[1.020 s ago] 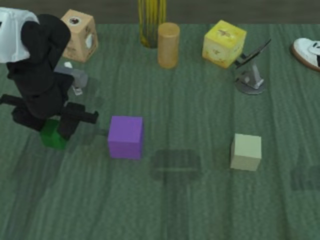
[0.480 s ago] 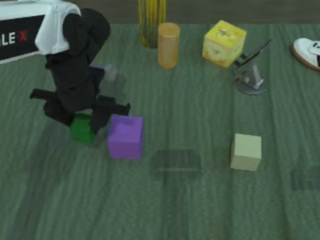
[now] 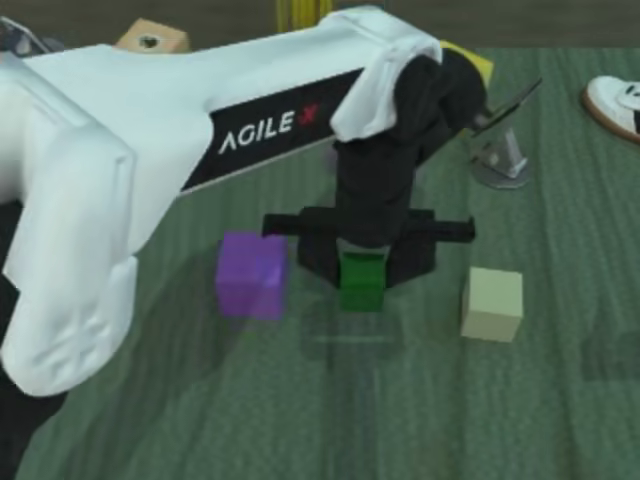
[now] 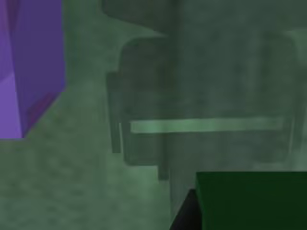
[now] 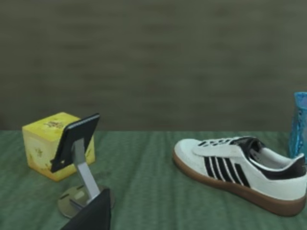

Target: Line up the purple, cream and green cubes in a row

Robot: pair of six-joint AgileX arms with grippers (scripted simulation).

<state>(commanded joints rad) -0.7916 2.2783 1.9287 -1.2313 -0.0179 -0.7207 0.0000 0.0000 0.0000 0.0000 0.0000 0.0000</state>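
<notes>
Left gripper (image 3: 362,262) has carried the small dark green matte cube (image 3: 361,281), clamped between its fingers, from the table's left side into the gap. Just left of the gripper sits the large purple matte cube (image 3: 251,275); the mid-sized pale cream cube (image 3: 492,304) lies right. Lowering it should complete the row.

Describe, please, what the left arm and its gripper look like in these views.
The left arm has smooth white shells with a black band lettered AGILE X in white. Its wrist is matte black, rounded, ending in the left gripper with a flat black crossbar and black fingers.
</notes>
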